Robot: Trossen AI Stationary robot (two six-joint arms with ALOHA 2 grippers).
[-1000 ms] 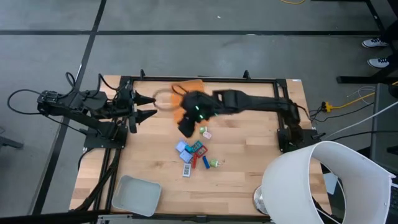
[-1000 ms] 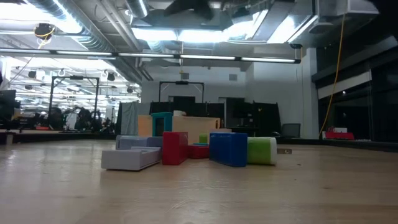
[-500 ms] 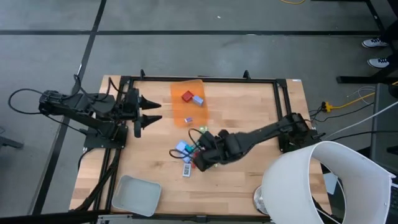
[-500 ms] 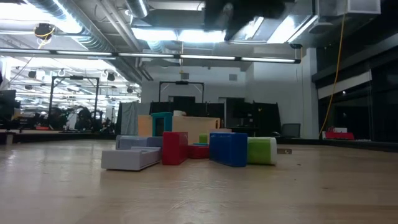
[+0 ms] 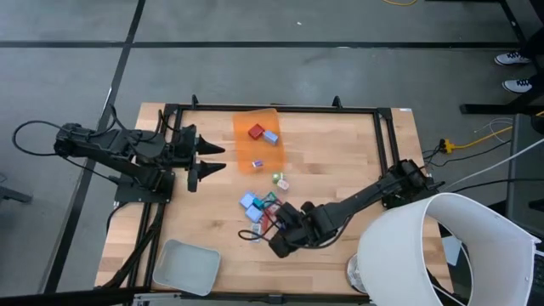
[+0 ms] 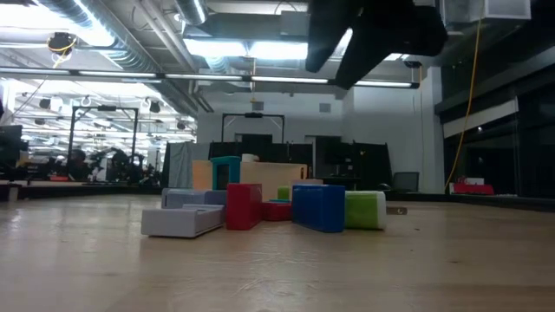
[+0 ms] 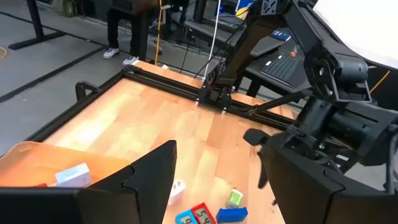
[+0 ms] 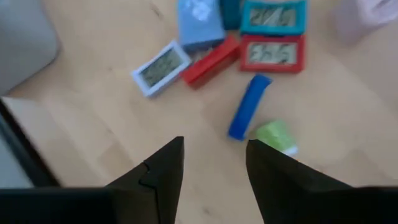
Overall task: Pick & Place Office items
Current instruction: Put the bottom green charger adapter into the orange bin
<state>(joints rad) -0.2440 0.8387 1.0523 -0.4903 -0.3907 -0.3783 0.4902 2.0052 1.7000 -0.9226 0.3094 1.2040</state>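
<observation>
The office items (image 5: 260, 209) lie in a loose cluster on the wooden table: a blue bar (image 8: 249, 106), a green piece (image 8: 274, 135), red and teal flat pieces (image 8: 273, 53), and a white rectangle (image 8: 160, 67). My right gripper (image 8: 214, 155) hangs open above the cluster's near side (image 5: 274, 244), pointing steeply down, with nothing between its fingers. It shows dark at the top of the low view (image 6: 373, 39). My left gripper (image 5: 217, 159) waits open above the table's left part, near the orange bin (image 5: 257, 140), which holds a red piece (image 5: 255, 131) and two bluish ones.
A pale grey shallow tray (image 5: 185, 265) sits at the near left corner. A black frame (image 5: 280, 108) runs around the table's edges. A large white round object (image 5: 442, 251) stands at the near right. Two small pieces (image 5: 280, 181) lie between bin and cluster.
My right gripper has swung from over the orange bin toward the table's near edge and down, past the cluster, turning as it went; the bin now shows uncovered. My left gripper has edged a little toward the table's right. The pieces on the table have stayed put.
</observation>
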